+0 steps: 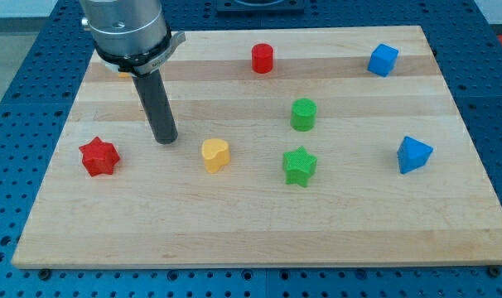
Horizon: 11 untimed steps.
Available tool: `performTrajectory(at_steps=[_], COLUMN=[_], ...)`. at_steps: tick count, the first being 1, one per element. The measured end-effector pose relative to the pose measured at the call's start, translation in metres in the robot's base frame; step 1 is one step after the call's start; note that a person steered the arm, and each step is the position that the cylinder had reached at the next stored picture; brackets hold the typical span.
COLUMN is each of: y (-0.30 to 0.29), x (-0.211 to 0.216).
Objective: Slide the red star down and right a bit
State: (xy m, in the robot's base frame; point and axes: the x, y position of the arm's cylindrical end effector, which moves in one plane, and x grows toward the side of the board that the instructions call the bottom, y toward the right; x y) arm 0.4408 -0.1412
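The red star lies near the board's left edge, a little below mid-height. My tip rests on the board up and to the right of the star, with a clear gap between them. The dark rod rises from the tip to the arm's grey housing at the view's top left. A yellow heart-shaped block lies to the right of the tip.
A wooden board carries a red cylinder at the top middle, a blue cube at the top right, a green cylinder, a green star and a blue triangular block. A small orange block peeks out behind the arm.
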Motion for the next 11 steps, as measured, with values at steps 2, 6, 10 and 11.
performTrajectory(at_steps=[2,6,10,11], y=[-0.001,-0.106,-0.090,-0.089], x=[0.000,-0.015,0.111,0.132])
